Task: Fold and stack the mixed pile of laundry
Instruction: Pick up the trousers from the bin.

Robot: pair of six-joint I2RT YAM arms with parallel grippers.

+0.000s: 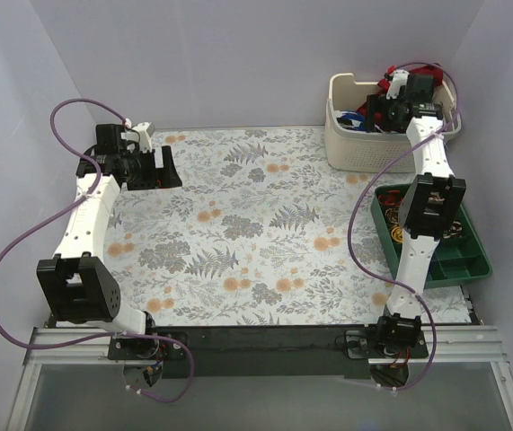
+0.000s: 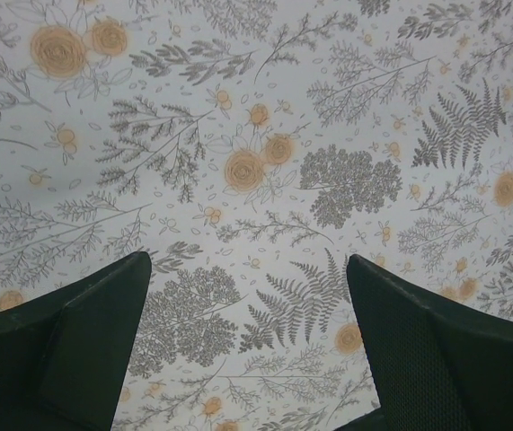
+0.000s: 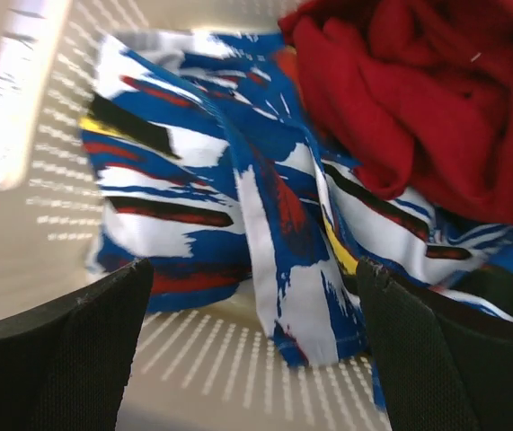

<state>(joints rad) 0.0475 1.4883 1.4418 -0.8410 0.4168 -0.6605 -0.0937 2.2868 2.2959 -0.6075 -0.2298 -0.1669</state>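
Red garment (image 3: pixel 436 99) and the blue printed one (image 3: pixel 220 197), Sam: are both inside the basket (image 1: pixel 355 148)?

Both, Ana. They lie bunched together in it, the red one overlapping the blue and heaped up over the back rim, and nothing is folded yet.

And the claws?

The right claw (image 3: pixel 252 269) hangs inside the basket with its fingers spread wide, just above the blue cloth, pinching nothing. The left claw (image 2: pixel 247 260) is well away from the basket, spread too, over bare bench (image 1: pixel 256 224).

What could go wrong from here?

My guess is that the two pieces come up together, since they overlap. A pinch on one thin fold might also slip. And a snagged cloth could drag or tip the basket, which looks light. A green tray (image 1: pixel 461 262) sits just beside it, so anything pulled sideways may land there.
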